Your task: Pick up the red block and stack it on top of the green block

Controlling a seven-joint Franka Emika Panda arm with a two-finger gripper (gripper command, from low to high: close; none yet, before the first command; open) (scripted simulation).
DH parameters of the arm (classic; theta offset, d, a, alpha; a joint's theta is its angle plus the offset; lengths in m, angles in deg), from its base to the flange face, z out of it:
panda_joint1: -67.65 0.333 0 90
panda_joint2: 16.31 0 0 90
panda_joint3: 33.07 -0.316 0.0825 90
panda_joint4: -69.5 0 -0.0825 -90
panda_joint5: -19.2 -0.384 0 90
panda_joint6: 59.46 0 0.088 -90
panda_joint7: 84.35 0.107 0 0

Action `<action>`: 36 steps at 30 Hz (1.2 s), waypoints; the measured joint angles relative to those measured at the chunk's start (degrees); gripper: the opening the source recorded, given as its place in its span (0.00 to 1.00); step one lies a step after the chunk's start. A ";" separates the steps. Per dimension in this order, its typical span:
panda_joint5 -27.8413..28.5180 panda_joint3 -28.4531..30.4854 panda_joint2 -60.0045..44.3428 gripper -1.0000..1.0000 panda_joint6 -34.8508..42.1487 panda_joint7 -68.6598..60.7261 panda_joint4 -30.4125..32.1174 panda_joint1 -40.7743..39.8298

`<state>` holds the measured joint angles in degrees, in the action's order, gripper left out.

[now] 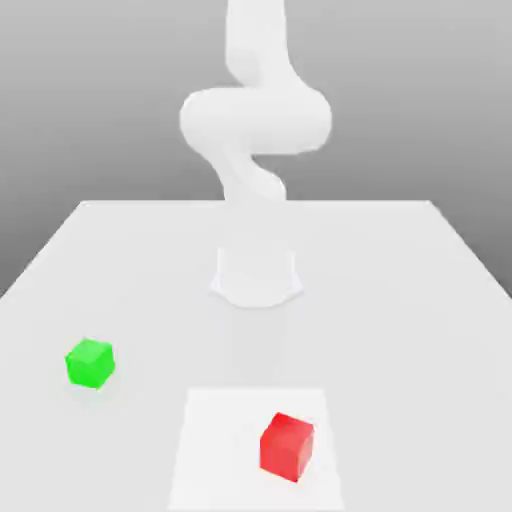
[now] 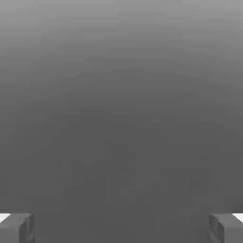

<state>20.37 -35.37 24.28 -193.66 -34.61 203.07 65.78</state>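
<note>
Toward the exterior view's left, somewhat below mid-height in the frame, a bright green, smooth-sided cube (image 1: 90,364) is sitting on the broad, pale, smooth tabletop (image 1: 400,340), waiting as the base for the stack. Further along, a flat white square patch (image 1: 212,450) is lying at the bottom centre of the frame, well apart from the green cube. Above it, the glossy white robot arm (image 1: 256,120) is rising through the upper centre, its base standing near the middle of the frame. Just to the exterior view's right of centre, low in the frame, the red, smooth-sided cube (image 1: 287,447) is resting over the white patch, its faces turned at an angle to the patch's edges. Both cubes are standing in the open rather than in any container. In the hand view, the grey two-finger gripper (image 2: 121,228) is holding its fingers wide apart, gripping nothing. The task is appearing to be at the approach step, with the red cube yet to be grasped. The next move is calling for the hand to be coming over the red cube, turning to match its faces and lowering with its fingers spread on either side before closing.
</note>
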 joint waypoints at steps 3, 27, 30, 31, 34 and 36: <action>1.53 -2.67 -6.59 0.50 -3.02 4.93 2.23 -2.16; 7.22 -7.37 -55.64 0.50 -29.34 33.44 15.10 -4.49; 8.96 -5.49 -58.92 0.00 -31.98 34.78 14.62 -2.97; 8.97 -5.49 -58.92 0.00 -31.99 34.79 14.62 -2.97; 9.04 -5.50 -58.92 0.00 -32.09 34.86 14.62 -2.99; 8.95 -5.65 -58.77 0.00 -31.96 34.80 14.64 -3.12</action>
<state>29.32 -41.02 -34.49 -225.62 0.19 217.71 62.67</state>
